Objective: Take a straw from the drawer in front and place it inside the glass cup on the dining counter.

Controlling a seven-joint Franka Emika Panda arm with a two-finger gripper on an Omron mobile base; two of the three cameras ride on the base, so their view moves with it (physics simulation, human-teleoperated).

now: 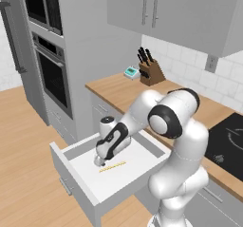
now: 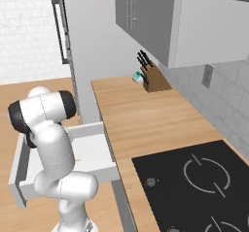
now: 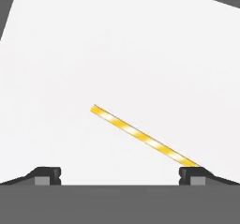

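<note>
The drawer [image 1: 80, 185] stands pulled open, a white shallow box with a grey front. On its floor lies the straw [image 1: 112, 166], thin and yellow with pale stripes. My gripper [image 1: 99, 163] hangs low inside the drawer, just left of the straw's end. In the hand view the straw [image 3: 140, 136] runs from the middle down to the right fingertip [image 3: 191, 173]; the gripper [image 3: 119, 175] is open, its tips wide apart, nothing between them. In the right base view the arm hides most of the drawer [image 2: 92, 151]. The glass cup and the dining counter are out of view.
A wooden worktop [image 1: 118, 90] runs behind the drawer, bearing a knife block [image 1: 151, 69] and a small teal object [image 1: 130, 71]. A black cooktop [image 2: 194, 177] sits to the right. An oven column [image 1: 47, 64] stands to the left, wall cabinets overhead.
</note>
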